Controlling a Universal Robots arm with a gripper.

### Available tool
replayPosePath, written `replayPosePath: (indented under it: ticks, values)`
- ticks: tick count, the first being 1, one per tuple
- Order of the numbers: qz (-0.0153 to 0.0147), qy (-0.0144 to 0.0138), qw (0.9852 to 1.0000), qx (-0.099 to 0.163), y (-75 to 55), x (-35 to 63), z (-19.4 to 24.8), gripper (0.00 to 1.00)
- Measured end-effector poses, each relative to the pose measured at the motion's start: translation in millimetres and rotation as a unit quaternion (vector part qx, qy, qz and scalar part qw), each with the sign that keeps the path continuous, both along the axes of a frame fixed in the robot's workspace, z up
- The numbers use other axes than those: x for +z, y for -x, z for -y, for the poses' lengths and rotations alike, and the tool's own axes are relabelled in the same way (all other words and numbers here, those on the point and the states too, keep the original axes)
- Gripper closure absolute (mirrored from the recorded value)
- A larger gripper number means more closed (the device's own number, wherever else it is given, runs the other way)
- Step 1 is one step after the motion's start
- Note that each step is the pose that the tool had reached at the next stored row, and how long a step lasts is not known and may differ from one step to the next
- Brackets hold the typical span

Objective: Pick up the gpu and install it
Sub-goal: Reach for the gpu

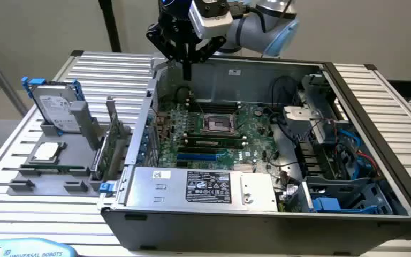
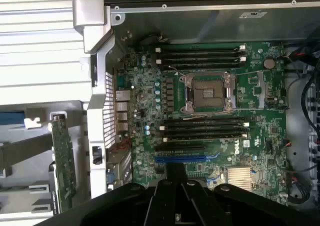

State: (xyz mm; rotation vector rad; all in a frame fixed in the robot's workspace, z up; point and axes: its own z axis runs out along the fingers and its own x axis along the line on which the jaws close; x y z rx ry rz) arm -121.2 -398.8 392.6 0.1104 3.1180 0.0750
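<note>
The gpu (image 1: 113,145) stands on edge in a grey holder (image 1: 55,176) just outside the computer case, on the exterior view's left. It is a thin green card with a silver bracket, and in the wrist view the gpu (image 2: 64,158) appears edge-on beside the case wall. My gripper (image 1: 188,74) hangs high over the case's back edge, well apart from the card. It is shut with nothing between its fingers. In the wrist view the gripper (image 2: 175,172) points down over the motherboard (image 2: 260,131), close to the long blue slot (image 2: 186,159).
The open case (image 1: 377,134) holds the motherboard (image 1: 259,131), a silver power supply (image 1: 191,184) at the front and cables with drive bays (image 1: 334,160) on the exterior view's right. A hard drive with blue rails (image 1: 54,104) and a processor chip (image 1: 46,151) also sit on the holder.
</note>
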Motion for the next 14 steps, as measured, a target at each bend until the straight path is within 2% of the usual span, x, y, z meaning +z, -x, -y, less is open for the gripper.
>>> replayPosePath:
  ticks: [11, 12, 14]
  values:
    - [0.0, 0.0, 1.0, 0.0, 0.4, 0.0, 0.1, 0.89]
    - [-0.0001, 0.0002, 1.0, 0.0, 1.7, 0.2, 0.6, 0.89]
    - [0.0, 0.0, 1.0, 0.0, 6.7, 0.0, 4.8, 0.89]
